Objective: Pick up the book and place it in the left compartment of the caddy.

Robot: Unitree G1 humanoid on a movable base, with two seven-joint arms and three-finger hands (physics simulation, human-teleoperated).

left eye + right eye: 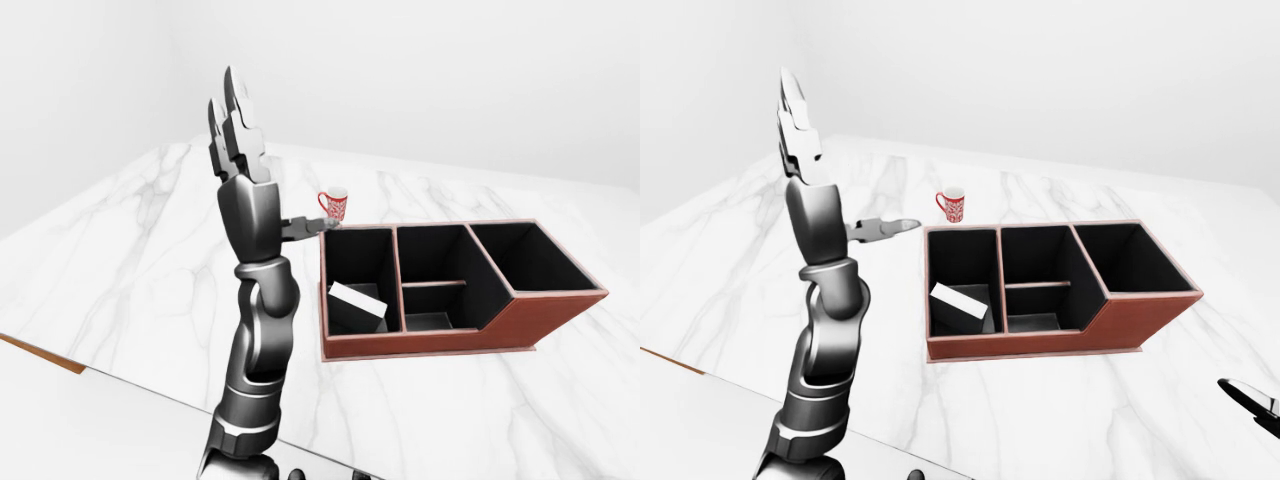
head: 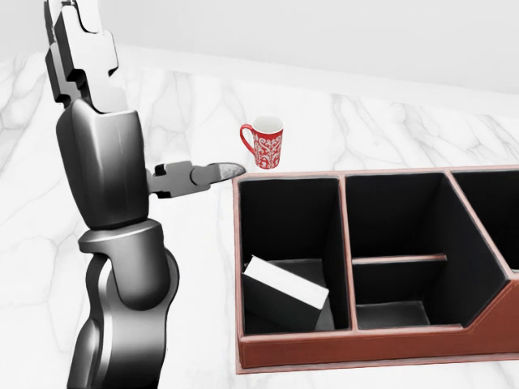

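Observation:
The book (image 2: 285,290), dark-covered with a white edge facing up, lies tilted inside the left compartment of the brown caddy (image 2: 357,353), leaning against its left wall. My left hand (image 1: 236,140) is raised high above the table, to the left of the caddy, fingers pointing up and thumb (image 2: 207,173) sticking out towards the caddy's top-left corner. It is open and holds nothing. Only a dark tip of my right hand (image 1: 1252,398) shows at the bottom right edge of the right-eye view, so I cannot tell how it stands.
A red and white mug (image 2: 264,144) stands on the white marble table (image 1: 130,260) just above the caddy's left compartment in the view. The caddy's middle and right compartments are black inside. The table's near edge (image 1: 45,357) runs along the lower left.

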